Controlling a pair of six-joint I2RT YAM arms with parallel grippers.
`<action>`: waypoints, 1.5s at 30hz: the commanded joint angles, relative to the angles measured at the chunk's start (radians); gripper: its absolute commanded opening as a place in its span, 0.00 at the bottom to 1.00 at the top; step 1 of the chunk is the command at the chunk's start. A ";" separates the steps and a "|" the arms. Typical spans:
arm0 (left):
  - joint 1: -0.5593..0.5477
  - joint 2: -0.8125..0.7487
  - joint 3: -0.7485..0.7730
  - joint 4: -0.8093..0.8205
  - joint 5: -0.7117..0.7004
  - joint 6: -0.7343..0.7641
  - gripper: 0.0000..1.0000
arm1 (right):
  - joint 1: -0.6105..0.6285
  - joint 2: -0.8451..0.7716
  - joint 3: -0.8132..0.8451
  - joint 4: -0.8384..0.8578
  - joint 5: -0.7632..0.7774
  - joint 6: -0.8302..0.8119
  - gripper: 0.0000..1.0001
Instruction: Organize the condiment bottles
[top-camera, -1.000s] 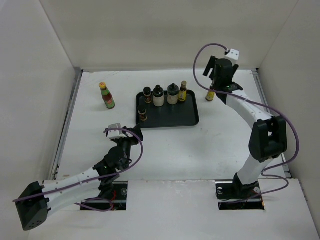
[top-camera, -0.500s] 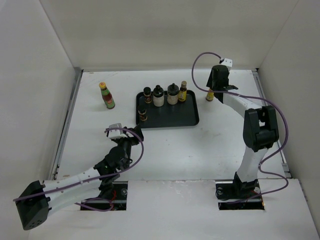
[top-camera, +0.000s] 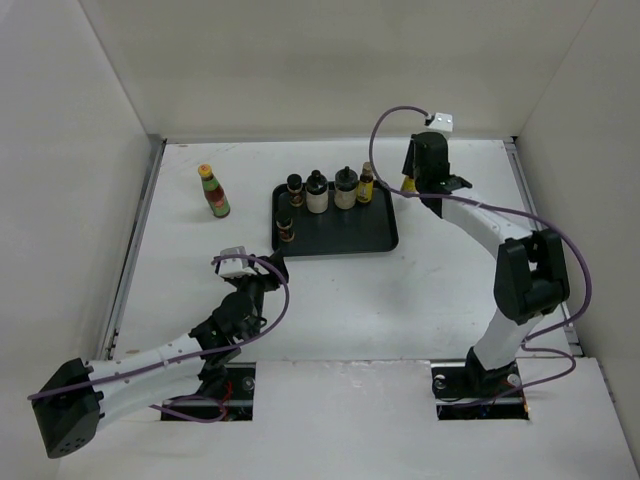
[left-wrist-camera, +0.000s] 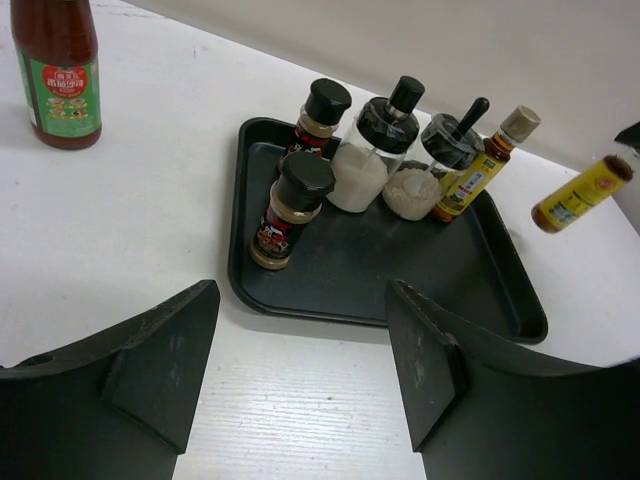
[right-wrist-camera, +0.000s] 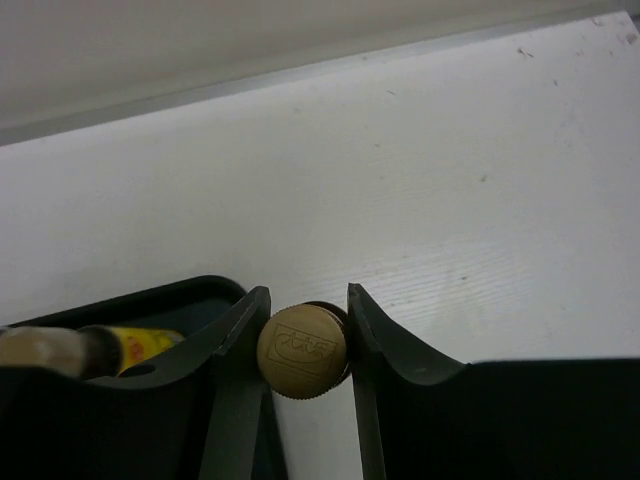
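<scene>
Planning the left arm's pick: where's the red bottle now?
Top view: the red bottle stands alone at the far left, outside the black tray, which lies to its right.

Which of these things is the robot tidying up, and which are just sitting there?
Being tidied: red bottle, two white bottles, two dark jars, upright amber bottle, tilted amber bottle held by the right gripper.
Just there: black tray, white table.

Flat black rectangular tray (top-camera: 350, 232), with raised rim and rounded corners, lies on the white table (top-camera: 400, 300), toward 12 o'clock from the table's centre, its long sides parallel to the far edge. Plain pale walls (top-camera: 300, 70) enclose the table at 9, 12 and 3 o'clock.
</scene>
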 joint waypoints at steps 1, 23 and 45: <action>0.007 -0.003 0.004 0.039 0.010 -0.014 0.66 | 0.049 -0.063 0.038 0.112 0.014 -0.017 0.32; 0.017 -0.020 -0.005 0.037 0.012 -0.014 0.66 | 0.149 0.150 0.135 0.161 0.010 0.049 0.33; 0.061 -0.133 0.106 -0.139 -0.008 0.017 0.66 | 0.162 -0.093 -0.017 0.134 0.062 0.069 0.94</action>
